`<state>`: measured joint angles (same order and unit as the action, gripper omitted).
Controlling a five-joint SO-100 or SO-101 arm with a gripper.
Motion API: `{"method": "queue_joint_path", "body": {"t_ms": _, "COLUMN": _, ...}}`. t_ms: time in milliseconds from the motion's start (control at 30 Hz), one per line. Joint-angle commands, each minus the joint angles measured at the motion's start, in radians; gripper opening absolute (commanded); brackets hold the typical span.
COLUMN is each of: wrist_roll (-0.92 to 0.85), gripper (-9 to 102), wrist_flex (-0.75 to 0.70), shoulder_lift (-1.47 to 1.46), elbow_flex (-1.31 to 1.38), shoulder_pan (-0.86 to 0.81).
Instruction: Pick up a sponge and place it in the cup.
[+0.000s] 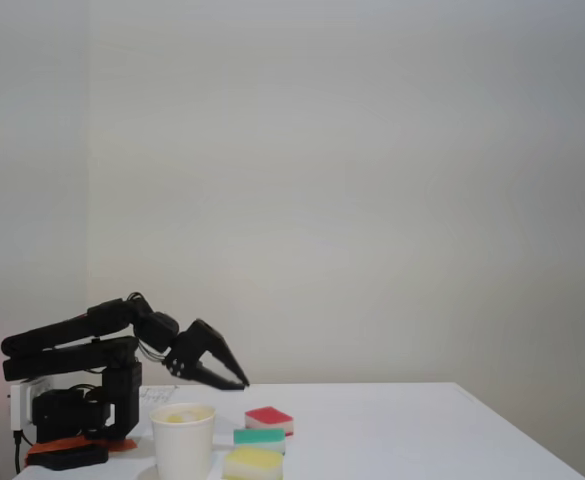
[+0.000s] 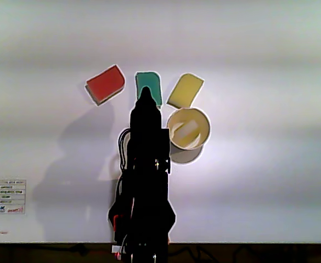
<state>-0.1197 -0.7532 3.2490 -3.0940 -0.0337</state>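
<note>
1. Gripper (image 1: 240,383): in the fixed view the two black fingers run together to one point, a gap visible between them behind the tips, nothing held. It hangs above the table (image 1: 422,430), tips angled down and to the right, touching nothing.
2. In the other view the gripper (image 2: 145,91) is a dark silhouette seen from above; its tip overlaps the lower edge of the green-topped sponge (image 2: 149,85). Finger detail is lost in shadow there.
3. Sponge (image 2: 186,130): pale-yellow rectangular block lying inside the cup (image 2: 204,123), tilted diagonally. In the fixed view just a pale-yellow top (image 1: 180,414) peeks at the rim.
4. Cup: plain white paper, tapered, rolled rim; stands upright just right of the arm in the other view. Its base is cut off by the lower frame edge in the fixed view.
5. Red-topped sponge (image 2: 105,84) and yellow-topped sponge (image 2: 185,90) flank the green one; all flat, soft-cornered, white-based.
6. Arm base (image 1: 72,415) black, folded low; a label sheet (image 2: 5,197) at the table edge is unreadable.
</note>
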Motion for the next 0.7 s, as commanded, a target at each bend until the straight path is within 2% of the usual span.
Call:
{"method": "queue_joint_path", "body": {"t_ms": 0, "wrist_roll": -0.014, "gripper": 0, "wrist_flex": -0.060, "shoulder_lift": 0.012, "elbow_flex": 0.005, "shoulder_pan": -0.005}}
{"method": "queue_joint_path", "body": {"t_ms": 400, "wrist_roll": -0.041, "gripper": 0, "wrist_flex": -0.411, "shoulder_lift": 0.012, "elbow_flex": 0.003, "shoulder_pan": -0.006}}
{"method": "queue_joint_path", "body": {"t_ms": 667, "wrist_roll": -0.017, "gripper": 0, "wrist_flex": -0.568, "shoulder_lift": 0.012, "elbow_flex": 0.003, "shoulder_pan": -0.040}}
